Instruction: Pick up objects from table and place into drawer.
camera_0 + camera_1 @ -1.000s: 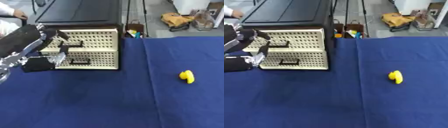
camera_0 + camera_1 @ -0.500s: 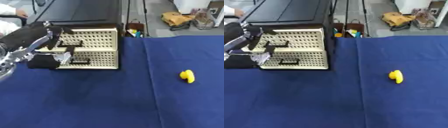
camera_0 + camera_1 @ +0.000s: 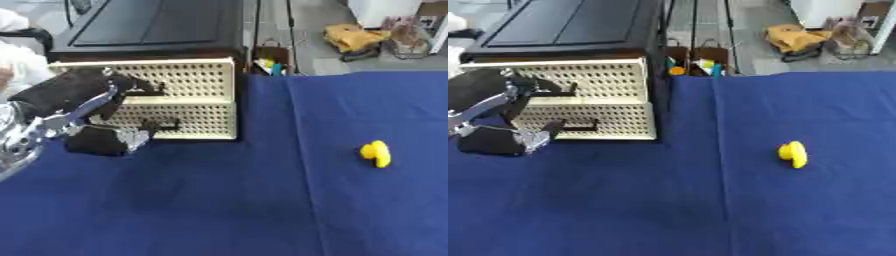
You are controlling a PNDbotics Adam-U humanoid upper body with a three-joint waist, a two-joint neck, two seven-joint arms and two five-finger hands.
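Blue cloth covers the worktop [image 3: 227, 200], and at its far left stands a cream perforated drawer unit [image 3: 188, 97] with two black handles, set in a black case. The robot's black-and-silver left hand [image 3: 83, 107] is at the unit's front — fingers curled toward the upper handle [image 3: 140, 90], thumb near the lower one; whether they close on a handle I cannot tell. A small yellow rounded object [image 3: 794, 153] lies well apart on the cloth, to the right.

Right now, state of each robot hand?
Left robot hand: at the drawer unit, fingers by its handles; grip cannot be told.
Right robot hand: not in view.
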